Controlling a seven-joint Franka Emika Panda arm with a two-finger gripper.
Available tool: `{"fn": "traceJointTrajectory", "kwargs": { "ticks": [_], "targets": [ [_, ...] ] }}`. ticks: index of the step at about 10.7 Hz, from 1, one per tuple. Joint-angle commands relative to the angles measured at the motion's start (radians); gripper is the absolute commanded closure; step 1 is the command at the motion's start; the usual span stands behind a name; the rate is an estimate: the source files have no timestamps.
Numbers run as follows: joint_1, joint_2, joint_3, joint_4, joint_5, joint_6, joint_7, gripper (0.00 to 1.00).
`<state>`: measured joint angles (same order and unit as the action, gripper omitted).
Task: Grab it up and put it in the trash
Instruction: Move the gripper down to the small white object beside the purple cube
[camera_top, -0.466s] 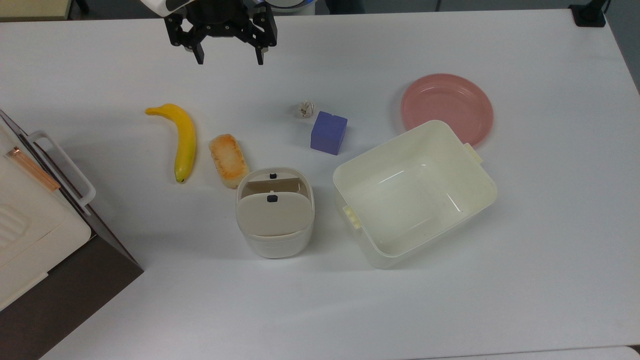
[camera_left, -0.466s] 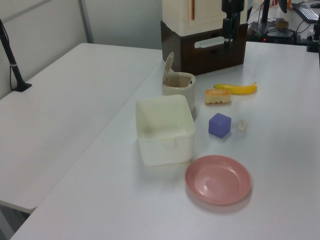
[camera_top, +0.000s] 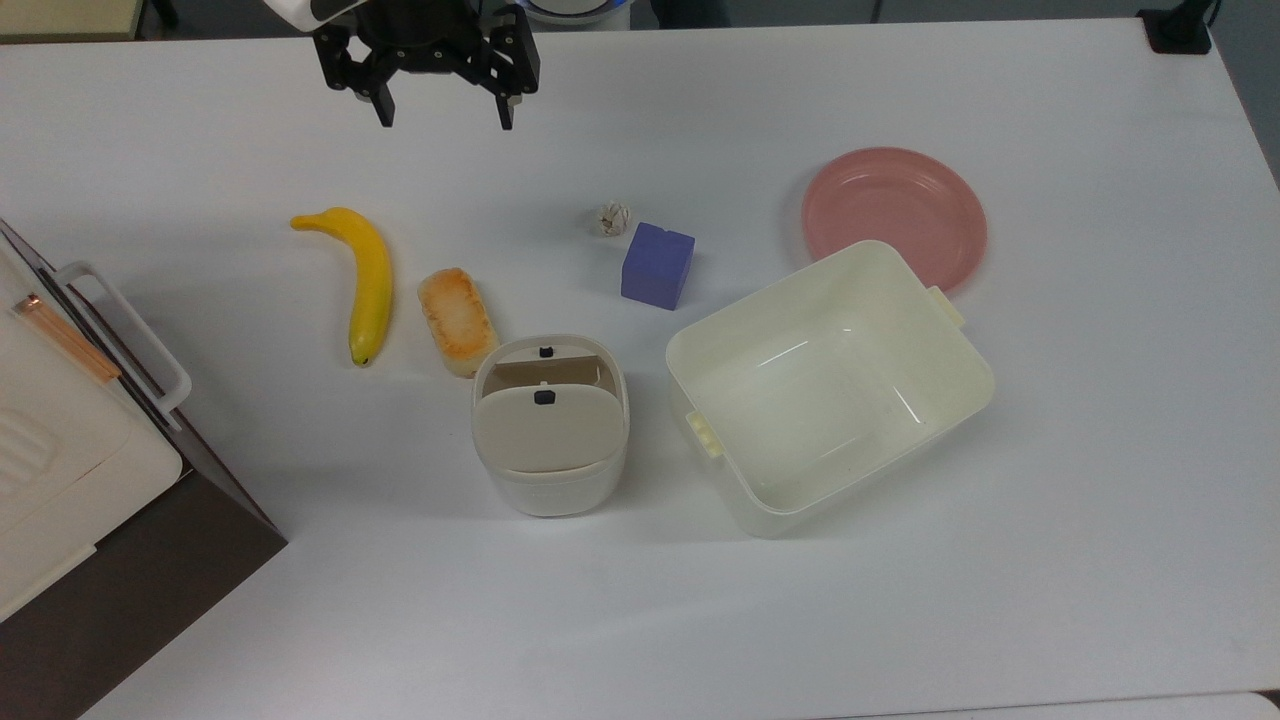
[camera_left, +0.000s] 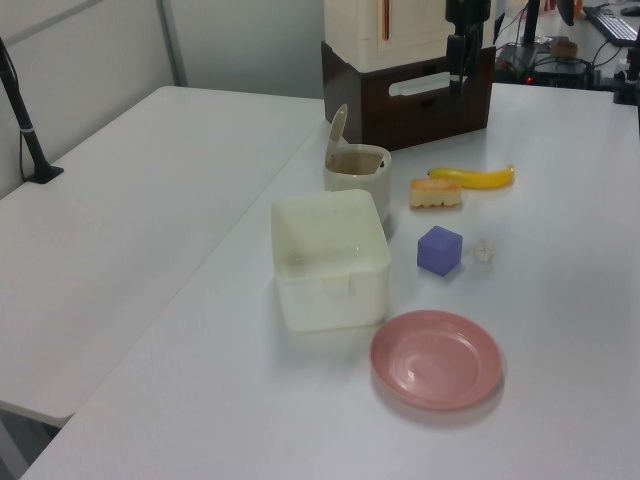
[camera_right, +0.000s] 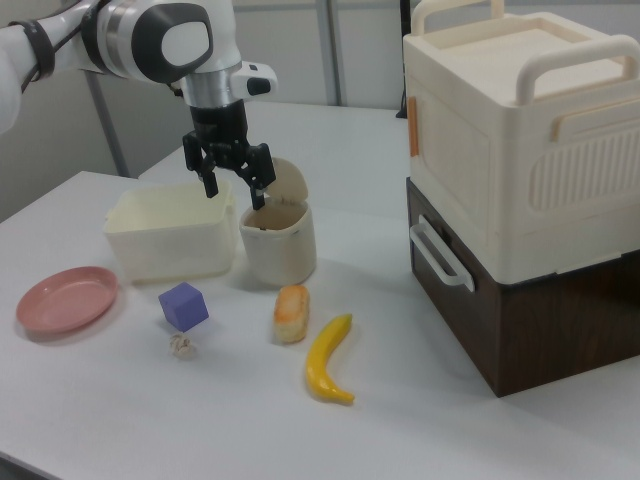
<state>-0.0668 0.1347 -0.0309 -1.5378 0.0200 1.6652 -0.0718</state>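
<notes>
Hanging above the white table (camera_top: 900, 620), the gripper (camera_top: 441, 112) has its two black fingers spread wide with nothing between them; in the top view it sits near the upper edge, up and to the left of the paper ball (camera_top: 613, 218), well apart from it; in the right view the gripper (camera_right: 235, 194) hangs in the air in front of the tub (camera_right: 170, 238) and the bin (camera_right: 280, 245)

The paper ball lies on the table just beside the blue cube (camera_top: 657, 265), at the cube's upper left corner in the top view, not quite touching it; in the right view the ball (camera_right: 183, 346) lies just below the cube (camera_right: 183, 305); in the left view the ball (camera_left: 483, 251) is at the cube's (camera_left: 440, 250) right

The bin (camera_top: 549, 425) stands upright below the bread (camera_top: 457, 321) in the top view, its flap lid tilted so that an opening shows at the far side; the tub (camera_top: 830, 385) stands to the bin's right in the top view, near it but apart; the pink plate (camera_top: 893, 215) lies just beyond the tub's upper right corner; the banana (camera_top: 362, 280) lies left of the bread in the top view; a cream box on a dark base (camera_right: 530, 200) stands at the right view's right
</notes>
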Motion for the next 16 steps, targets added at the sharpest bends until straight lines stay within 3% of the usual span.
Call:
{"fn": "traceJointTrajectory", "kwargs": {
  "ticks": [1, 7, 9, 13, 16],
  "targets": [
    [0.010, -0.010, 0.005, -0.033, -0.011, -0.013, -0.011, 0.00],
    [0.139, -0.021, 0.006, -0.195, -0.015, 0.001, -0.003, 0.00],
    [0.171, -0.023, 0.005, -0.275, -0.017, 0.088, -0.003, 0.00],
    [0.291, -0.020, 0.006, -0.534, -0.158, 0.362, 0.061, 0.03],
    [0.300, 0.003, 0.006, -0.596, -0.212, 0.465, 0.061, 0.07]
  ]
}}
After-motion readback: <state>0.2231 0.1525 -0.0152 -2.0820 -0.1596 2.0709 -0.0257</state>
